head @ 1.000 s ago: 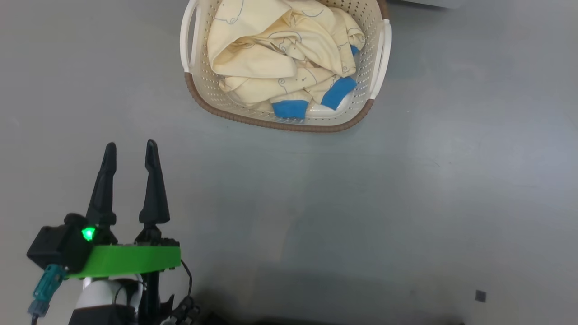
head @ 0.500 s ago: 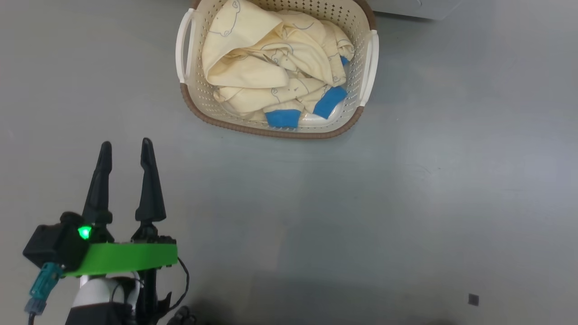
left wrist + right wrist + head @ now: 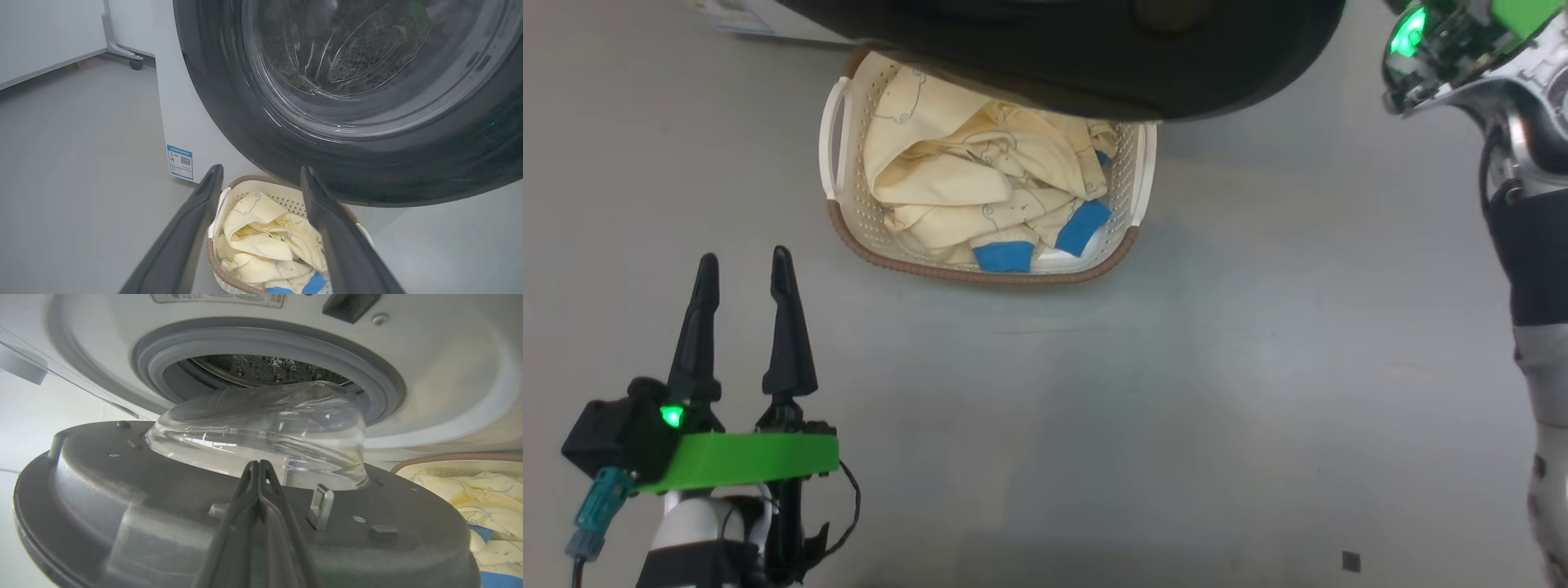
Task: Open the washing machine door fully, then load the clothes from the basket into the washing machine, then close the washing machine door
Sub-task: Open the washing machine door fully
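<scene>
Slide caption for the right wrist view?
Shut right gripper before the open washer door; drum behind, basket of clothes at right.

A matt grey floor [image 3: 61, 163] spreads, evenly lit, before a small black caster [image 3: 136, 64]. Above the caster rises a white bracket leg [image 3: 105, 20]; left of it a white wall panel [image 3: 41, 32] meets the floor.

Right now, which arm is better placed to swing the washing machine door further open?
Right. The right hand, shut, points at the inner face of the washing machine door. The left hand hangs open over the floor near the basket.
</scene>
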Controlling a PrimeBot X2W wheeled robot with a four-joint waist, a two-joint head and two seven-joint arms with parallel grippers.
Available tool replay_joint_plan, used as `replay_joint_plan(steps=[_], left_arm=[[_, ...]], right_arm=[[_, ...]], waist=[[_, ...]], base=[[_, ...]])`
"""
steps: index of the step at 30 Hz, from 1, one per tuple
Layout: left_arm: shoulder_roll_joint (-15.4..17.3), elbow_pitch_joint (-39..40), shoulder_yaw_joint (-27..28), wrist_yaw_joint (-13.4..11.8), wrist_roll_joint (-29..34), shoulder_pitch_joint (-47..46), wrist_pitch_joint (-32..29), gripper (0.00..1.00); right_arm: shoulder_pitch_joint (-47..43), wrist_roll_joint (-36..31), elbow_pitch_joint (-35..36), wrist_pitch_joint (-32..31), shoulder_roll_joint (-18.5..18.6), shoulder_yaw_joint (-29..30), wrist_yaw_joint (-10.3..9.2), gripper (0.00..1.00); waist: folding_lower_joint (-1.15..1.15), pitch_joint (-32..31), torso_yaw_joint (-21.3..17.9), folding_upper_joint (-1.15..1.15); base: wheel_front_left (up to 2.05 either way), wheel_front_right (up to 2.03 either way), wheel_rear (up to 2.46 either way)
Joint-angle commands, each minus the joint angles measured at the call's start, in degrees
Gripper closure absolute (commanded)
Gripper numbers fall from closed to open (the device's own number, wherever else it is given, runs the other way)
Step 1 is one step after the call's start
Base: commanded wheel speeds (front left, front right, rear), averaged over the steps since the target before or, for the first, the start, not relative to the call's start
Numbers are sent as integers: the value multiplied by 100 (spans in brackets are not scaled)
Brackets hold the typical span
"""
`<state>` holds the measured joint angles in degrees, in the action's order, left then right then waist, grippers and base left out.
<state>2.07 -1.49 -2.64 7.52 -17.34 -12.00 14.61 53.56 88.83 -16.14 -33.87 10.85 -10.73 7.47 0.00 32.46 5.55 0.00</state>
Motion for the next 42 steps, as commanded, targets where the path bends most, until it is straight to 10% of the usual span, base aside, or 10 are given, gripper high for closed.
replay_joint_plan(steps=[1, 42], left_arm=[[81, 137, 199, -3, -62, 17, 39, 0], [81, -260, 73, -3, -452, 678, 39, 0]], right_arm=[[-111, 19, 288, -102, -210, -214, 2, 100], [-2084, 133, 705, 410, -791, -2739, 2, 100]], waist=[[0, -125, -74, 0], [0, -2060, 216, 0]], base=[[0, 0, 0], [0, 0, 0]])
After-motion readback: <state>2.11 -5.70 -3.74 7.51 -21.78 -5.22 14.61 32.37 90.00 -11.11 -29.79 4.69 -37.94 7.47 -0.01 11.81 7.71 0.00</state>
